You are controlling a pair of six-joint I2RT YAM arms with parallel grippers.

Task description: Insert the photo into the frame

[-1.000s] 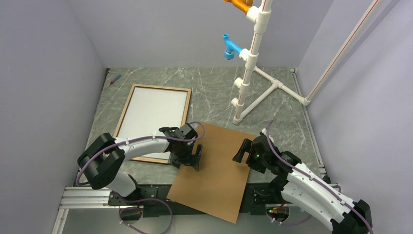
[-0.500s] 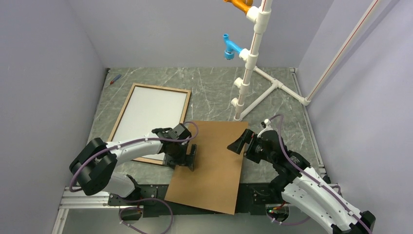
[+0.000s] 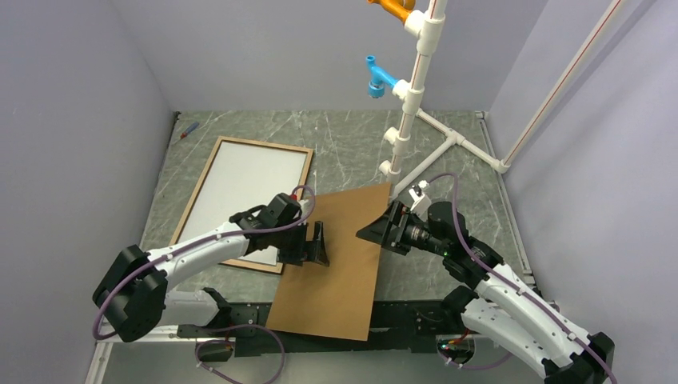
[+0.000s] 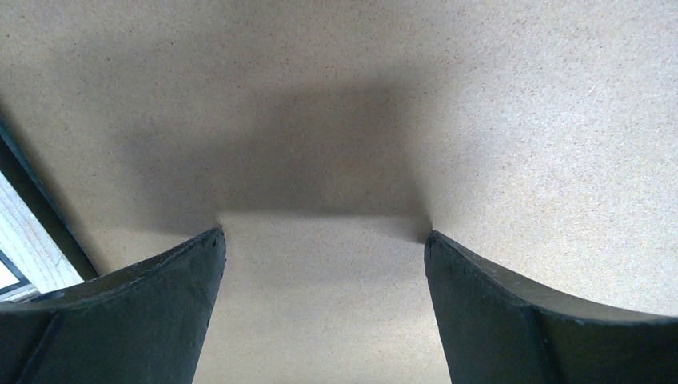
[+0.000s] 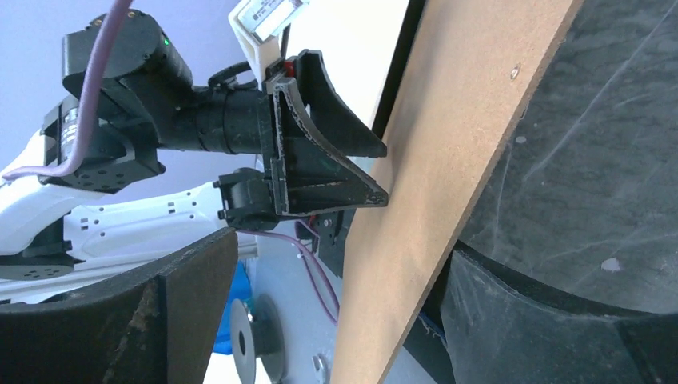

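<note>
Board: a plain brown rectangle [image 3: 336,280] with a matte, speckled fibre surface and thin, stiff edges. It lies in the middle, between the 2 arms, with its near end hanging past the desk's near edge.
Board axis: the long side runs near to far and leans slightly right at the far end.
Left fingers: these [image 3: 321,246] are spread wide and hold nothing. Their tips are set against the board's top face near its left edge, and the left wrist view shows only board between them [image 4: 324,236].
Right fingers: these [image 3: 372,232] are also spread wide, straddling the board's right edge. The right wrist view shows the edge running between them [image 5: 340,248], not yet pinched.
Key relation: the frame lies left of and beyond the board, just beside its far left corner. Their long axes are roughly parallel, and the left arm is the nearer one.
Judgement: the board probably has to slide left and away to cover the frame.
Frame: thin, light brown wooden rails [image 3: 264,144] lie flat on the far left of the desk.
Photo: a smooth white sheet [image 3: 248,188] fills the rails. It is probably the print with its plain reverse up, since no picture side shows.
Desk: grey-green marbled stone [image 3: 352,152].
Stand: white pipe [image 3: 412,104], upright at the far right, well apart from the frame.
</note>
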